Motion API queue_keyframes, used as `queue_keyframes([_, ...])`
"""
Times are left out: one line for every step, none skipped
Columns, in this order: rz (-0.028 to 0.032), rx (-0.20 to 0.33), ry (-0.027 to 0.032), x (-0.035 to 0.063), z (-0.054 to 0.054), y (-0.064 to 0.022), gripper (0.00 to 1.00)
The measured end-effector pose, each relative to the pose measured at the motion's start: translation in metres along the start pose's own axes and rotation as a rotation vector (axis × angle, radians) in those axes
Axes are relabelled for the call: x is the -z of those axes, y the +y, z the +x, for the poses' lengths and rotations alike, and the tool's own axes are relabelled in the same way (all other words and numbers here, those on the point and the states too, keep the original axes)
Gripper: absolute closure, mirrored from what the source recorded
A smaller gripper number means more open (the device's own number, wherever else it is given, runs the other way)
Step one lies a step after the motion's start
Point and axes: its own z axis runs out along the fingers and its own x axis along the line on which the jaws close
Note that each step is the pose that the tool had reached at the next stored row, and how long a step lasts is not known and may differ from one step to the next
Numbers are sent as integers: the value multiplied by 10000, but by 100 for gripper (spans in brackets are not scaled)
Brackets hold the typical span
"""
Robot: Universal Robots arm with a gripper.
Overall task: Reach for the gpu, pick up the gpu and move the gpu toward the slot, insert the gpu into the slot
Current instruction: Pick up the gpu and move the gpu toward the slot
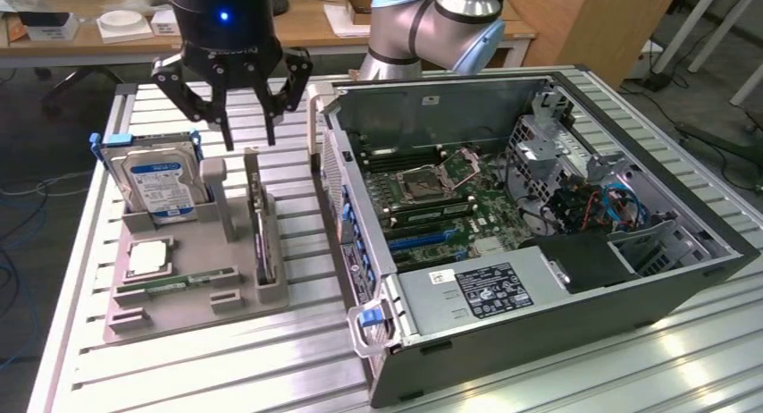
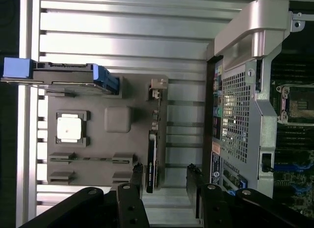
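The gpu (image 1: 261, 239) stands on its edge in a groove of the grey holder block (image 1: 179, 297) at the exterior view's left. In the wrist view the gpu (image 2: 151, 156) is a thin dark strip with its silver bracket end (image 2: 157, 88) farthest from the fingers. My gripper (image 1: 248, 134) hangs open well above the card's far end and holds nothing. In the wrist view one black fingertip (image 2: 138, 175) shows on each side of the card's near end, with the gripper (image 2: 166, 179) centred just beside it. The blue slot (image 1: 420, 240) lies on the green motherboard inside the open computer case (image 1: 501, 341).
A blue-labelled hard drive (image 1: 161, 176) stands in the same holder beside the gripper, with a processor chip (image 1: 149, 257) and a memory stick (image 1: 191, 277) lying lower on it. The case's side wall (image 1: 346, 216) rises close to the gpu. Everything rests on a slatted metal table (image 1: 238, 368).
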Motion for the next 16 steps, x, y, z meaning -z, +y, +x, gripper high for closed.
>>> queue_keyframes([0, 11, 1, -4, 0, -2, 52])
queue_keyframes([0, 20, 2, -7, 0, -4, 52])
queue_keyframes([0, 30, 2, -11, 0, -5, 52])
queue_keyframes([-1, 40, 2, -15, 1, -7, 52])
queue_keyframes([-1, 51, 2, -19, 1, -9, 52])
queue_keyframes([-1, 60, 3, -22, 1, -11, 52])
queue_keyframes([-2, 70, 3, -26, 1, -13, 52])
queue_keyframes([-1, 80, 4, -30, 1, -15, 52])
queue_keyframes([-1, 90, 5, -33, 1, -17, 52])
queue_keyframes([-2, 100, 5, -37, 1, -19, 52])
queue_keyframes([-2, 108, 6, -40, 1, -21, 52])
queue_keyframes([-2, 117, 6, -44, 2, -23, 52])
queue_keyframes([-3, 127, 6, -48, 2, -26, 52])
queue_keyframes([-3, 137, 6, -52, 2, -29, 52])
queue_keyframes([-3, 146, 7, -55, 2, -31, 52])
queue_keyframes([-3, 155, 7, -58, 2, -34, 52])
